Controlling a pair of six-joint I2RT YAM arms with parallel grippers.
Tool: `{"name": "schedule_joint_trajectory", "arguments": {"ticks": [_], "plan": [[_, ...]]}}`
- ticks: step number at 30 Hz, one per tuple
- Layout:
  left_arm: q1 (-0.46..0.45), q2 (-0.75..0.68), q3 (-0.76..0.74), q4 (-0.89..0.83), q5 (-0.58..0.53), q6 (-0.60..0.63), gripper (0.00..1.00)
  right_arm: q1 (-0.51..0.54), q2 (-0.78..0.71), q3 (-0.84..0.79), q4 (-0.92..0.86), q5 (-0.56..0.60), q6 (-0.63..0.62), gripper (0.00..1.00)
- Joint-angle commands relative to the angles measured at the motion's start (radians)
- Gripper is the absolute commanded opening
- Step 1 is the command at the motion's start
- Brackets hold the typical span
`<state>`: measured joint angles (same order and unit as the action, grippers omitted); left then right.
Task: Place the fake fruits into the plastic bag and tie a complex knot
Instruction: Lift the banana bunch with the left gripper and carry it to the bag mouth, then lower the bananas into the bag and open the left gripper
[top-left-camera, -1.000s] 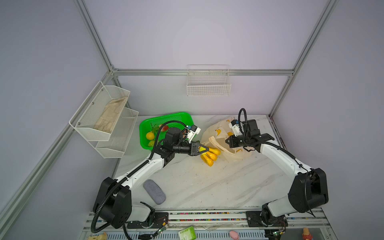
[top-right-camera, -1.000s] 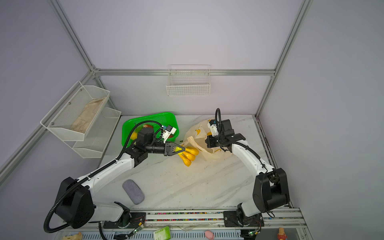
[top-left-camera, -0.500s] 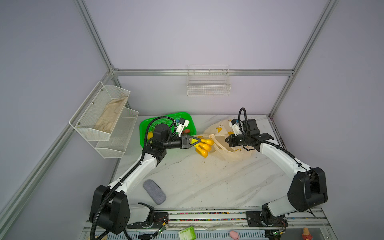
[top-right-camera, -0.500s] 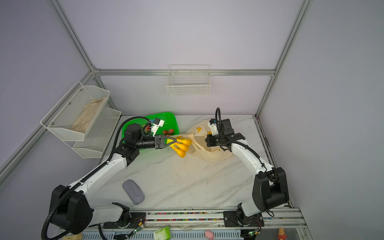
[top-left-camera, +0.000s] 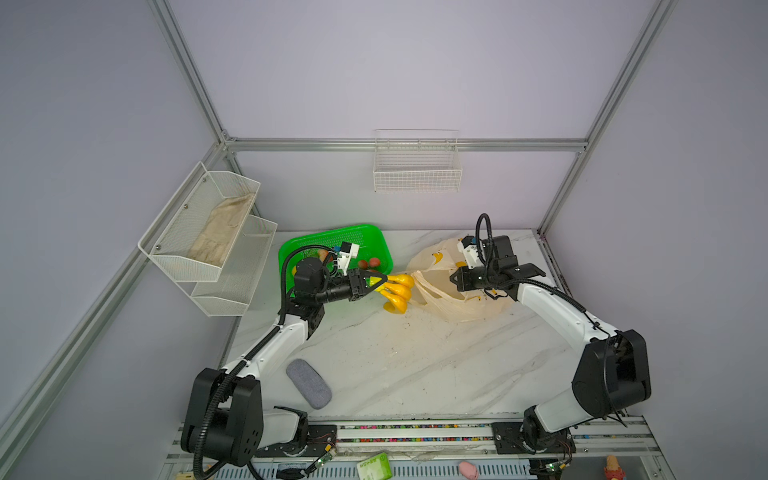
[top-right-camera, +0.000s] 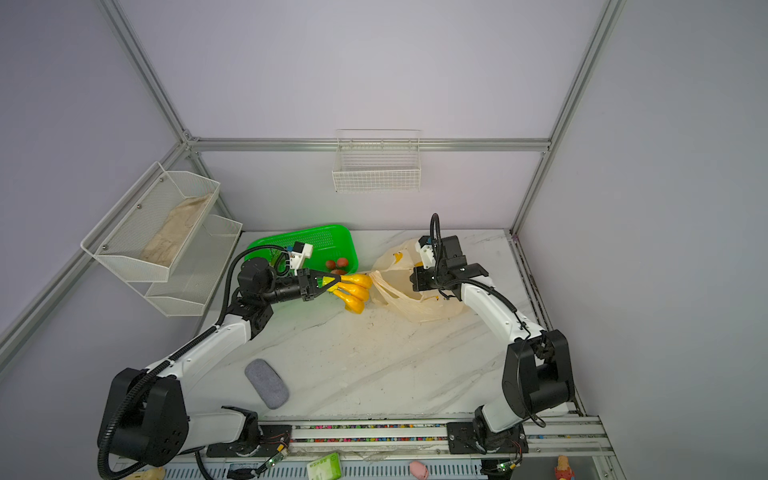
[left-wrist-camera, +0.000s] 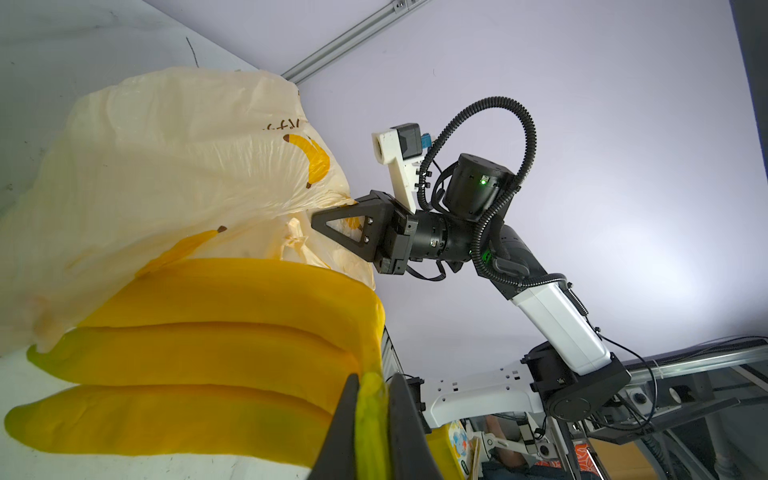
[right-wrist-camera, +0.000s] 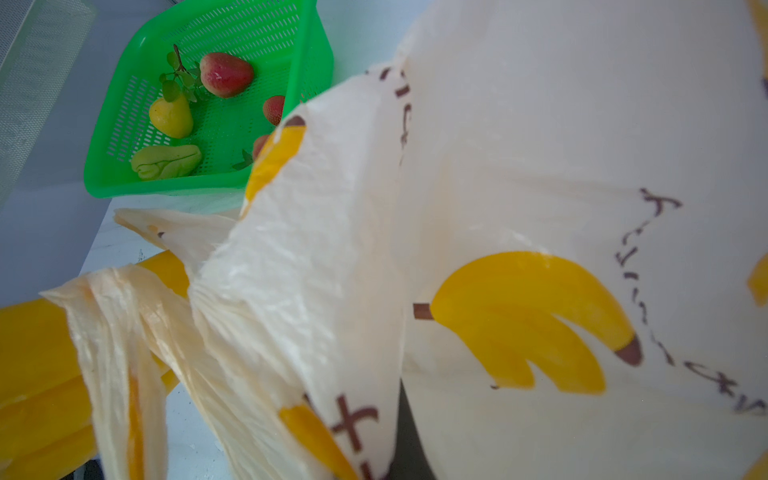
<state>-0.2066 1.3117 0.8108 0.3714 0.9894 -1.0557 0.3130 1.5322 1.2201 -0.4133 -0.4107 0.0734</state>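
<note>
While the right claw (top-left-camera: 453, 280) pinches the plastic bag (top-left-camera: 432, 266), the left claw (top-left-camera: 380, 281) (stem clamped) aims the banana bunch (top-left-camera: 399, 289) lengthwise mouthward.

The place is a robotics lab test cell: plain lilac panels (top-left-camera: 374, 62) in an aluminium frame (top-left-camera: 311, 144) enclose a marble-look counter (top-left-camera: 415, 361), with two arms (top-left-camera: 274, 349) mounted on a rail (top-left-camera: 415, 434).

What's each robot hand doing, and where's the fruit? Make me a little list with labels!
left gripper: shut on the banana bunch stem
right gripper: shut on the plastic bag, lifting its edge
banana bunch: against the bag's handle, not inside yet
green basket: strawberry and yellow pear inside
</note>
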Motion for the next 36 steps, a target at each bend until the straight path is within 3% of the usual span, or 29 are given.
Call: {"name": "schedule_joint_trajectory", "arguments": {"ticks": [1,9,16,23,30,36], "plan": [[0.032,-0.039,-0.053,0.077,-0.010,-0.052,0.00,-0.007,0.011,0.028,0.001,0.006,-0.002,0.00],[0.051,-0.018,-0.083,0.130,-0.004,-0.093,0.00,-0.007,0.033,0.045,0.005,-0.013,-0.004,0.00],[0.041,0.039,-0.024,0.085,0.004,-0.076,0.00,-0.007,0.041,0.045,-0.001,-0.063,-0.045,0.00],[-0.069,0.093,0.063,0.037,0.044,0.011,0.00,-0.007,0.058,0.050,-0.004,-0.090,-0.036,0.00],[-0.192,0.186,0.213,-0.154,0.001,0.176,0.00,-0.003,0.061,0.042,0.038,-0.102,0.099,0.00],[-0.244,0.282,0.345,-0.164,-0.007,0.179,0.00,0.003,0.037,0.015,0.071,-0.124,0.170,0.00]]}}
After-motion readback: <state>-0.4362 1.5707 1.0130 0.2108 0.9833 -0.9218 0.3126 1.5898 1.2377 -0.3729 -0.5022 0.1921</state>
